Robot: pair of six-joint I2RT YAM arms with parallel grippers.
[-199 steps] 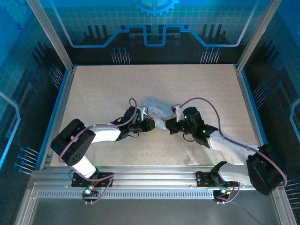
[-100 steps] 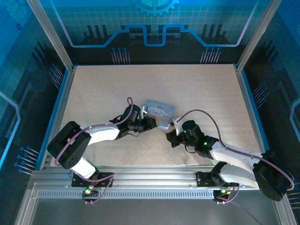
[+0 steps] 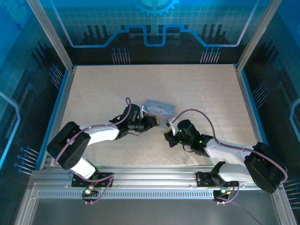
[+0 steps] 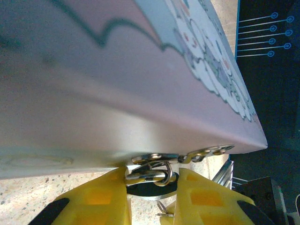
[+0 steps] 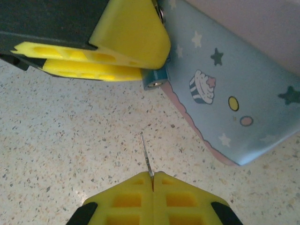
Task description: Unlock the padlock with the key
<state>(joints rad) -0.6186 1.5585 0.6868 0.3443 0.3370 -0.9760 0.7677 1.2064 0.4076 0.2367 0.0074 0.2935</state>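
**Left arm.** The left gripper (image 4: 151, 183) is clamped on the padlock (image 5: 153, 80), which is held against the lower corner of the lavender tin (image 5: 225, 89). The lock's silvery shackle is threaded through the tin's metal hasp (image 4: 157, 158), so the body cannot be carried away from the box. It is judged to be gripped there to stop it swinging and to present its bluish end toward the other arm.

**Right arm.** The right gripper (image 5: 152, 177) is pressed together on the key (image 5: 146, 152). The thin blade projects forward from between the pads, above the speckled table (image 5: 65, 140). It is aimed roughly at the bluish end but stands apart from it and slightly off line.

**Keyway.** A small round opening appears to be present in that face. It cannot be confirmed as the keyhole at this sharpness.

**Assessment.** Insertion is assessed as not yet begun. A fine sideways correction is considered necessary before the key is advanced.
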